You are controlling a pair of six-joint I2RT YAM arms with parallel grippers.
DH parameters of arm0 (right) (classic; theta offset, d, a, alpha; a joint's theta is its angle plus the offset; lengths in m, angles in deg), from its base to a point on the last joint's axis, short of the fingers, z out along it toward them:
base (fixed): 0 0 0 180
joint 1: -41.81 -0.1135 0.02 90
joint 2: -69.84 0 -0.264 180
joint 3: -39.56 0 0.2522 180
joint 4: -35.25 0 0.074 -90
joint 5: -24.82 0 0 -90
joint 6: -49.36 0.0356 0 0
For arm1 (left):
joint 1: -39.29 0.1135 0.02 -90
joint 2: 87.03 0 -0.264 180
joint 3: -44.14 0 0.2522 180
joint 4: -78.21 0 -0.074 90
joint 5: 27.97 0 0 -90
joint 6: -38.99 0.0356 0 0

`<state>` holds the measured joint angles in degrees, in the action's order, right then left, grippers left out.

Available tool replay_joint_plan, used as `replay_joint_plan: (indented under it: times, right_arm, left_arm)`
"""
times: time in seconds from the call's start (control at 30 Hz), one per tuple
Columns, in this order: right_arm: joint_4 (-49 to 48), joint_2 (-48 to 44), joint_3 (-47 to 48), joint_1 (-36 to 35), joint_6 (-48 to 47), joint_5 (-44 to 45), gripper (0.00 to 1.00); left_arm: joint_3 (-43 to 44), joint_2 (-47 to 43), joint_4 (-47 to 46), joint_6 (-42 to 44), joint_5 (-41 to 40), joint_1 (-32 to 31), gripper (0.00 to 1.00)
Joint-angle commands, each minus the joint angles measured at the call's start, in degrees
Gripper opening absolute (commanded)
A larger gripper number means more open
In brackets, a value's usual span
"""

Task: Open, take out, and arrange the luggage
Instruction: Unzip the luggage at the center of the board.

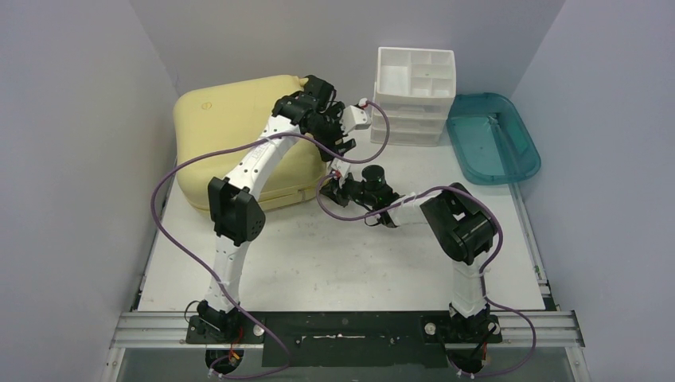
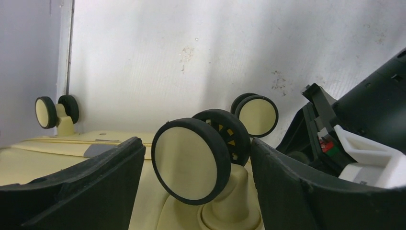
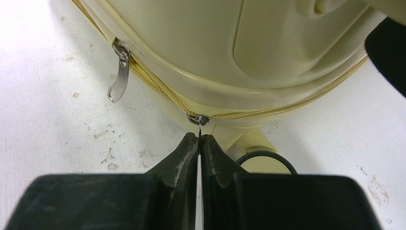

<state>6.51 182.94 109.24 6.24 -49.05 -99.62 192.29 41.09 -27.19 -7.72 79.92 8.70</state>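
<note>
Luggage [image 1: 215,135] lies flat with its lid down, upper left of the top view, on the table [image 1: 334,255]. We find the left gripper [image 1: 344,127] at its upper right corner. In the left wrist view its fingers [image 2: 95,182] are spread wide either side of a wheel [image 2: 189,158], clear of it. Right gripper [image 3: 198,141] is pinched tight on a zipper pull [image 3: 198,127]. A second pull [image 3: 119,79] hangs free, upper left there. White organizer [image 1: 414,91] and teal tray [image 1: 489,139] sit upper right.
</note>
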Motion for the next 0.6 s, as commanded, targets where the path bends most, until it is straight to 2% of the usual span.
replay_joint_plan:
  times: [0.0,0.1,0.3,0.43,0.57]
  right_arm:
    - [6.5,0.6,4.2,-0.4,0.4,-0.1,0.0]
    - [7.1,0.5,5.0,-0.5,0.9,-0.1,0.0]
    - [7.3,0.6,5.2,-0.5,1.9,-0.1,0.0]
    - [6.9,0.4,5.1,-0.4,2.9,0.0,0.0]
    - [5.3,0.6,4.8,0.3,6.0,1.9,0.0]
  left_arm:
    - [-7.6,8.5,15.7,-0.7,5.4,-8.2,0.73]
    - [-10.4,7.4,14.8,-0.8,2.7,-8.2,0.56]
    - [-13.9,5.0,12.6,-2.8,-2.6,-8.2,0.11]
    - [-14.3,3.4,10.2,-6.0,-6.1,-8.0,0.0]
    - [-14.2,0.6,7.1,-9.6,-7.6,-6.9,0.0]
